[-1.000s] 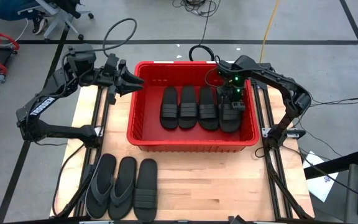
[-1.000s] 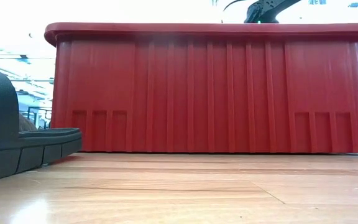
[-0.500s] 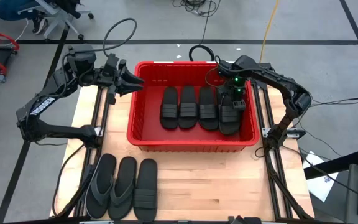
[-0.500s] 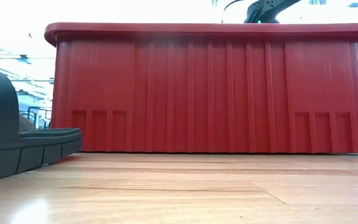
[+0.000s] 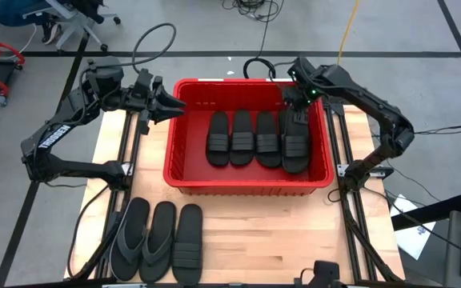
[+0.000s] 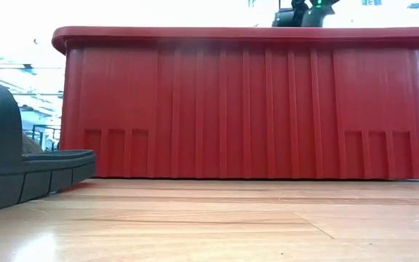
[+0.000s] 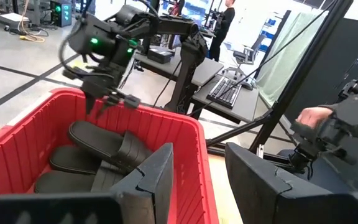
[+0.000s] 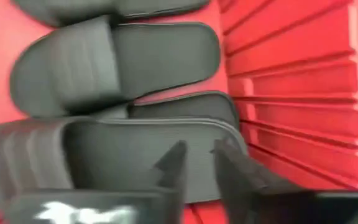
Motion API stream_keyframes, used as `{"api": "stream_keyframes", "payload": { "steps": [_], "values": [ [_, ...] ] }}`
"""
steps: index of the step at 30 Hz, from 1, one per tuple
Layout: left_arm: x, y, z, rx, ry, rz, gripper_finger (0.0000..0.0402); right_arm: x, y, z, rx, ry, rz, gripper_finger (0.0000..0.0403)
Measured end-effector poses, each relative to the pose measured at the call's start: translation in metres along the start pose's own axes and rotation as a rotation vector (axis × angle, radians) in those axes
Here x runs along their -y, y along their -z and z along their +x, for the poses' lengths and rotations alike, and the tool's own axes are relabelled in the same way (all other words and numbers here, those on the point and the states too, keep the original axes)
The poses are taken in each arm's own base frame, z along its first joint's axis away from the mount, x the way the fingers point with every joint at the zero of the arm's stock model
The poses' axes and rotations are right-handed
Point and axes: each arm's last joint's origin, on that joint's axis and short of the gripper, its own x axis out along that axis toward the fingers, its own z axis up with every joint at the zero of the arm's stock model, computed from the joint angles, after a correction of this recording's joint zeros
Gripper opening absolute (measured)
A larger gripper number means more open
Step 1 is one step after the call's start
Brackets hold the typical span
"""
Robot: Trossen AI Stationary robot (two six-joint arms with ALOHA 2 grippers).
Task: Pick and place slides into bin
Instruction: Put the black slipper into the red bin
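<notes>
The red bin (image 5: 184, 172) stands mid-table with several black band-strap slides lying side by side on its floor. The rightmost slide (image 5: 296, 146) (image 8: 135, 152) lies partly over another slide (image 8: 185, 107). My right gripper (image 5: 294, 102) (image 8: 197, 149) hangs above that slide's far end, pointing steeply down, fingers a narrow gap apart with nothing between them. My left gripper (image 5: 176, 104) (image 7: 197, 177) waits open and empty over the bin's far left corner. Three more slides (image 5: 157, 240) lie soles down at the table's near left; the two on the left have thong straps.
The bin's front wall (image 6: 246, 102) fills the low view, with one slide (image 6: 6, 167) at its left. Bare wood (image 5: 278, 232) lies near and right of the bin. Beyond the table are desks, a person standing (image 7: 225, 18) and a person's hand (image 7: 316, 115).
My right gripper has risen inside the bin and drawn back toward its far wall, tipping to point more steeply down. The rightmost slide stays lying in the bin where the gripper was.
</notes>
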Motion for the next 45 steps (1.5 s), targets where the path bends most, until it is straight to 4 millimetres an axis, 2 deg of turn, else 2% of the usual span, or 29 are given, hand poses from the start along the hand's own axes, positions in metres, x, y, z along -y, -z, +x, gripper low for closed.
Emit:
{"api": "stream_keyframes", "payload": {
  "steps": [2,3,11,16,20,25,33,39,42,45],
  "values": [
    [0.0,0.0,0.0,0.0,0.0,0.0,0.0145,0.007,0.002,0.004,-0.001,0.007,0.035,0.0025],
    [0.0,0.0,0.0,0.0,0.0,0.0,0.0145,0.01,0.003,0.006,-0.007,-0.001,0.05,0.0014],
    [0.0,0.0,0.0,0.0,-0.001,-0.019,0.0145,0.019,0.016,0.035,-0.094,-0.08,0.082,0.0001],
    [0.0,0.0,0.0,-0.001,-0.001,-0.026,0.0145,0.016,0.021,0.065,-0.142,-0.121,0.063,0.0],
    [0.0,0.0,0.0,-0.002,-0.001,-0.027,0.0145,0.015,0.026,0.088,-0.183,-0.09,0.06,0.0],
    [0.0,0.0,0.0,-0.002,-0.002,-0.032,0.0145,0.017,0.027,0.094,-0.207,-0.01,0.083,0.0],
    [0.0,0.0,0.0,-0.003,-0.002,-0.033,0.0145,0.014,0.027,0.072,-0.155,0.037,0.077,0.0],
    [0.0,0.002,0.0,-0.019,-0.005,-0.038,0.0145,0.007,0.029,0.042,-0.082,0.102,0.091,0.0],
    [-0.001,0.003,0.0,-0.025,-0.006,-0.039,0.0145,0.0,0.026,0.018,0.009,0.152,0.142,0.0],
    [-0.001,0.003,0.0,-0.026,-0.006,-0.023,0.0145,-0.013,0.017,-0.019,0.225,0.163,0.204,0.0]
  ]
}}
